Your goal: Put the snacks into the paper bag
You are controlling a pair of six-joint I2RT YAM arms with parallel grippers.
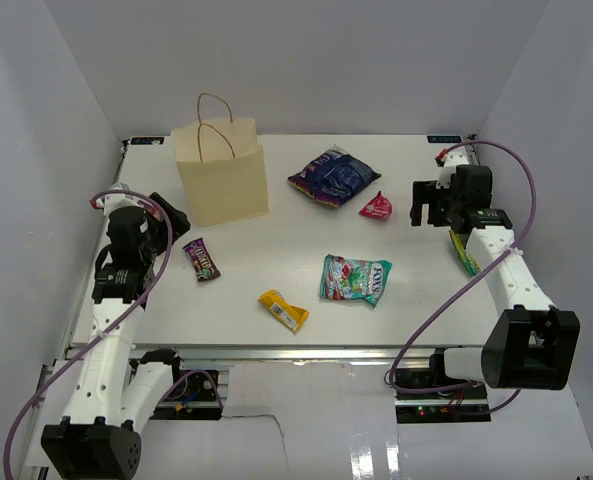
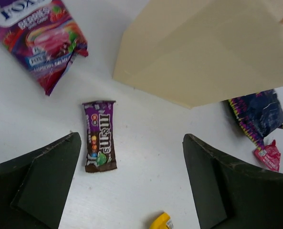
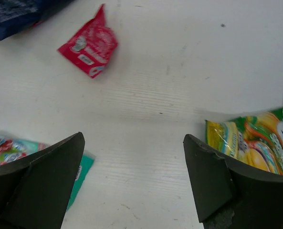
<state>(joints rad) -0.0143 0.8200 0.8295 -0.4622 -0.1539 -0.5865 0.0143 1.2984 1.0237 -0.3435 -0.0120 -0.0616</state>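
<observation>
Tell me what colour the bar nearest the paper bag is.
The bar is dark purple; clearest in the left wrist view.

The right arm [image 1: 509,272] hides most of the green-yellow packet [image 1: 462,251]; the left wrist view's bottom edge crops the yellow bar [image 2: 161,223].

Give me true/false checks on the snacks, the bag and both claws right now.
1. The paper bag stands upright on the table. True.
2. The purple candy bar is inside the paper bag. False: it lies on the table in front of the bag.
3. The left claw and the right claw are open and empty. True.
4. The red pouch lies on top of the dark blue bag. False: it lies beside it, apart.
5. The yellow bar lies on the table, apart from the teal bag. True.
</observation>
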